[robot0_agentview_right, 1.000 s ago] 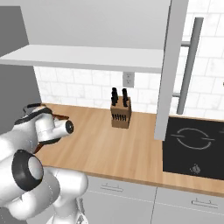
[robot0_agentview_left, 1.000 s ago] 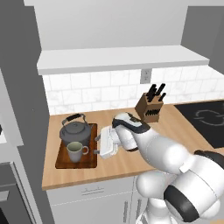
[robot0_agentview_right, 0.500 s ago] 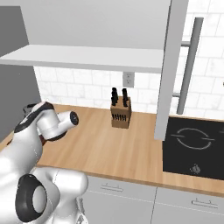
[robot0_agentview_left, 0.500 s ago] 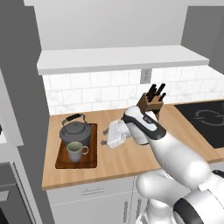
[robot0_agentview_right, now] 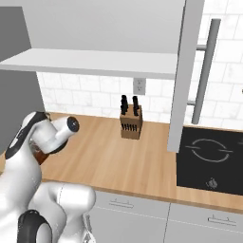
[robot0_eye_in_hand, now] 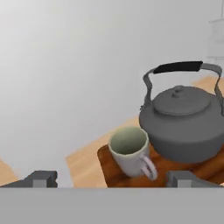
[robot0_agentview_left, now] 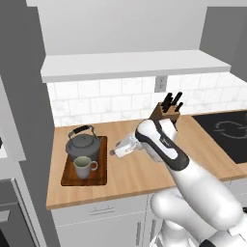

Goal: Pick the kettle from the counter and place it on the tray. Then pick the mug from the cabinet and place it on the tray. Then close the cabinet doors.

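Note:
The dark grey kettle (robot0_agentview_left: pixel 83 144) and the small grey-green mug (robot0_agentview_left: pixel 84 167) both stand on the brown tray (robot0_agentview_left: pixel 102 166) at the left end of the wooden counter (robot0_agentview_left: pixel 140 173). My gripper (robot0_agentview_left: pixel 115 152) hovers just right of the tray, pointing at it, open and holding nothing. In the hand view the mug (robot0_eye_in_hand: pixel 129 151) stands in front of the kettle (robot0_eye_in_hand: pixel 183 122) on the tray (robot0_eye_in_hand: pixel 175 168), and both dark fingertips (robot0_eye_in_hand: pixel 41 177) sit wide apart. Above, the cabinet's white shelf (robot0_agentview_left: pixel 135 65) is exposed. One cabinet door (robot0_agentview_right: pixel 182 71) stands open with its bar handle (robot0_agentview_right: pixel 205 71) showing.
A wooden knife block (robot0_agentview_left: pixel 166 113) stands at the tiled wall behind my arm. The black hob (robot0_agentview_left: pixel 224 135) lies at the counter's right end. A tall grey panel (robot0_agentview_left: pixel 24 106) bounds the left side. The open door (robot0_agentview_right: pixel 182 71) hangs over the hob's near edge.
My hand has drawn slightly up and to the right, away from the tray, as the arm straightens. Its jaws stay open. Kettle and mug have not moved.

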